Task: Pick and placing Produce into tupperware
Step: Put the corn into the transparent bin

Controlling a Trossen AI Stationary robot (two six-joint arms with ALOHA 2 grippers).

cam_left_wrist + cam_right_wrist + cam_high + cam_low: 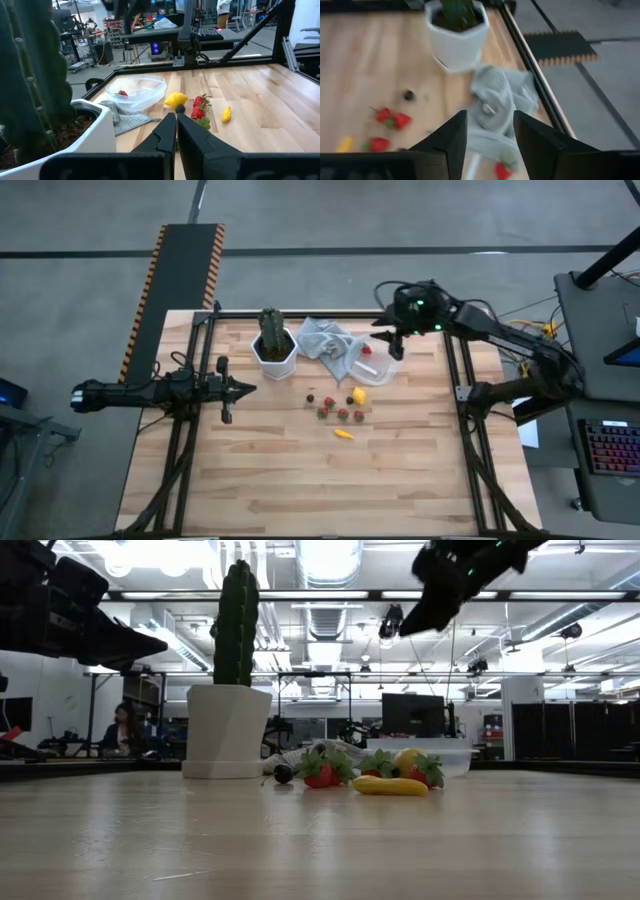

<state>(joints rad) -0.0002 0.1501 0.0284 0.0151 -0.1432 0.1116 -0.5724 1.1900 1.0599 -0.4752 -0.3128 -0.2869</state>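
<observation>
I have the tupperware (373,362) sitting on the far right part of the wooden table (300,480), a small clear round tub resting against the edge of the light grey cloth (328,340). One red strawberry (367,350) already lies inside it, which I can also see from the left wrist camera (121,93).

The rest of the produce is loose on the boards nearer the table's middle: a yellow lemon (359,395) just beside the tub, a cluster of strawberries (342,413) and a couple of dark berries (311,398) next to it, and a small yellow-orange piece (343,434) lying a little apart on the near side.

My right gripper (398,337) hangs above the tub's far rim. From its wrist camera I see the two fingers (451,137) spread apart with nothing between them, the cloth and the strawberry in the tub below.

To the left of the cloth stands the green cactus (270,328) in its white hexagonal pot (274,358).

My left gripper (244,389) waits at the table's left edge, level above the boards, fingers pressed together and pointing toward the produce.
</observation>
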